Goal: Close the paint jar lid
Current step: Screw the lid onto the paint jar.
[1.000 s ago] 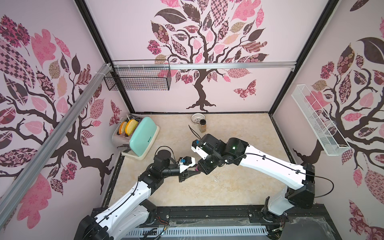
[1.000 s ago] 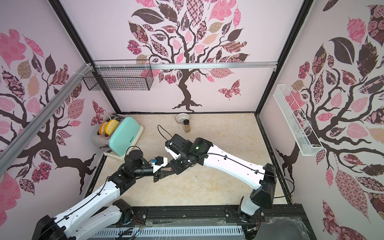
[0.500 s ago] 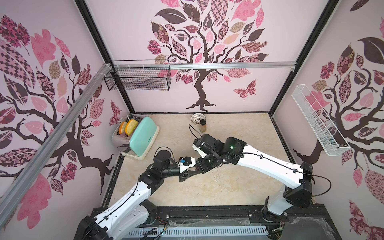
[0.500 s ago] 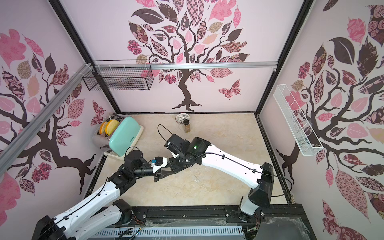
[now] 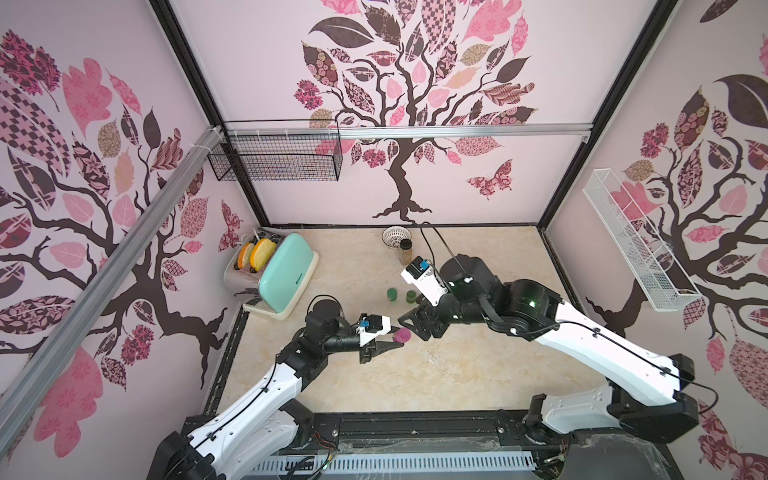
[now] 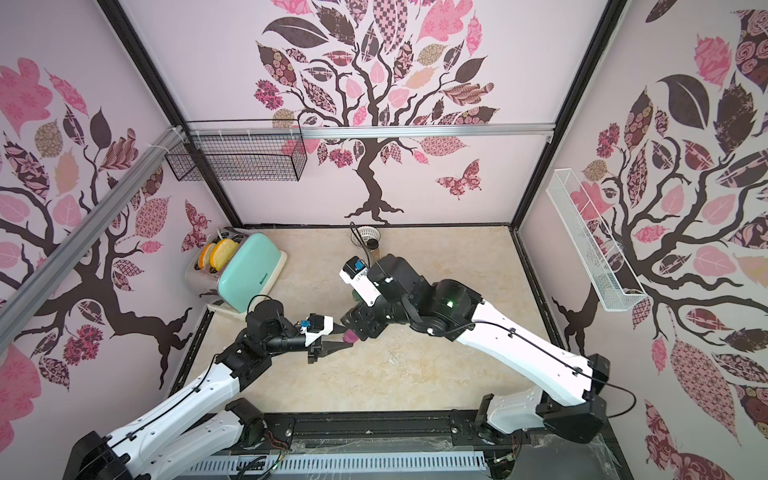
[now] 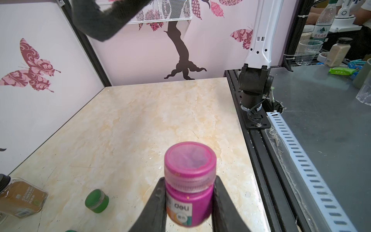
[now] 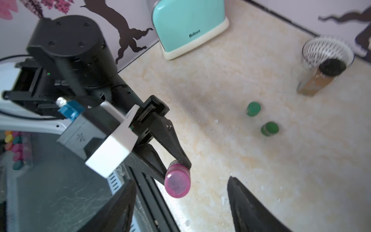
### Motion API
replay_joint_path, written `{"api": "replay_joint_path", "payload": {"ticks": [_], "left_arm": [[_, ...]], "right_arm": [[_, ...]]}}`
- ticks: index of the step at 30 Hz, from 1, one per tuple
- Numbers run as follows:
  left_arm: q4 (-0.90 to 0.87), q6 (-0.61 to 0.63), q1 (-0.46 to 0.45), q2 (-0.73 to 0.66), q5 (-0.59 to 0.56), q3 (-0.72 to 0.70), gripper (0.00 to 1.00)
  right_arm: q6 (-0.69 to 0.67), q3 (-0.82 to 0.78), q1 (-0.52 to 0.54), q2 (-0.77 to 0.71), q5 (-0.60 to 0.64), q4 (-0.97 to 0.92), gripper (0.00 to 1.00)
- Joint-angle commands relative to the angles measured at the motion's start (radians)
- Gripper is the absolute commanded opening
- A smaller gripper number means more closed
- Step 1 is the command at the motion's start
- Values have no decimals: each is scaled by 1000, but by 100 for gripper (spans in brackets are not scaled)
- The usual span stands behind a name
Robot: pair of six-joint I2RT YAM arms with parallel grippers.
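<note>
Clamping the pink paint jar (image 7: pixel 189 192), left claw (image 7: pixel 189 181) faces spread right claw (image 8: pixel 181 179).

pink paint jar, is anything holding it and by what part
The left gripper holds the pink paint jar by its body, just below the lid, one finger on each side. The right gripper is open and holds nothing.

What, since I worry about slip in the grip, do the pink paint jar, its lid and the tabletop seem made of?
Pink paint jar: probably plastic, glossy magenta with a printed label. Lid: translucent pink plastic by its cloudy top and ribbed skirt. Tabletop: smooth, beige-veined marble look; stone or laminate, I cannot tell.
</note>
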Motion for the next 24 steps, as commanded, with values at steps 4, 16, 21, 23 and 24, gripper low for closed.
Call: {"api": "replay_joint_path", "payload": {"ticks": [4,16,21,23,24], "left_arm": [[-4,19,-4,10,42,29,24],[-22,32,-5,13,40,32,24],[-22,32,-6,10,40,33,24],[-22,32,-6,10,40,33,24],[-22,32,-6,9,40,32,24]], "right_arm": [[-602,-199,-2,-91,-163,159,79],[-805,-191,-1,-25,-219,100,72],[-795,-162,-4,21,-205,83,65],[-792,-154,-8,34,-204,80,62],[-789,-150,-12,39,-207,77,59]]}}
